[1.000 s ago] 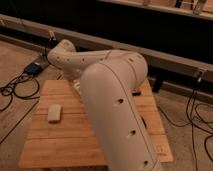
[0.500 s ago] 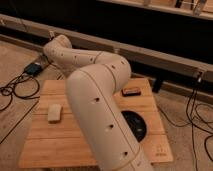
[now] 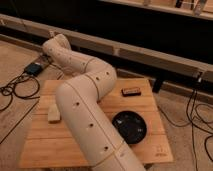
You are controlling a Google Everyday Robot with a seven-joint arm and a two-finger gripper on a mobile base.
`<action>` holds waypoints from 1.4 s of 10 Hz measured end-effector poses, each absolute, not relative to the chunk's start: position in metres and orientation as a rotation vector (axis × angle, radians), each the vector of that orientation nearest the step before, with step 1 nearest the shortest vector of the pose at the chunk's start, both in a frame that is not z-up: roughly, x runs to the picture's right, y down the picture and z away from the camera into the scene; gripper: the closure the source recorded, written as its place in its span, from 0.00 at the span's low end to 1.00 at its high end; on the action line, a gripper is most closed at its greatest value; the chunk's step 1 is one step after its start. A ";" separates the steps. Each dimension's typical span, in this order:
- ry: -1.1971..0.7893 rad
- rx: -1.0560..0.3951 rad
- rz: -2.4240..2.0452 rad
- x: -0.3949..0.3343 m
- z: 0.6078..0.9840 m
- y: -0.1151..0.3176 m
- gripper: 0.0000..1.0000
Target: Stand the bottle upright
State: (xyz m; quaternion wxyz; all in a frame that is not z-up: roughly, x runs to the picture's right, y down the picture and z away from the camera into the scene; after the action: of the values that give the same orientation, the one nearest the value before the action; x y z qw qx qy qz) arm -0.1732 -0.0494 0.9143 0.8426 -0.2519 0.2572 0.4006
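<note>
Entry: bottle unseen, probably behind the arm [image 3: 85, 105] over the bench [image 3: 50, 142]; gripper hidden behind the arm over the table's back left, fingers part open; advice: locate bottle first, grasp near neck, tip gently.

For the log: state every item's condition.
pale block: flat, left on the table.
black dish: flat, right side.
small dark object: flat, near back edge.
arm: bent across table.
tool: unseen, behind arm, back left.
bottle: not visible.
</note>
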 end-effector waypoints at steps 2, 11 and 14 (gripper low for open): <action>0.562 -0.560 0.855 -0.170 0.928 -0.041 0.35; 0.578 -0.616 0.866 -0.166 0.956 -0.022 0.35; 0.577 -0.616 0.866 -0.166 0.956 -0.022 0.35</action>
State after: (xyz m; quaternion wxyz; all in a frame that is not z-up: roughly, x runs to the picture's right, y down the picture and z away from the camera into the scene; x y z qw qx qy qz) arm -0.1659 -0.0222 0.9560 0.8228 -0.2894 0.2711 0.4073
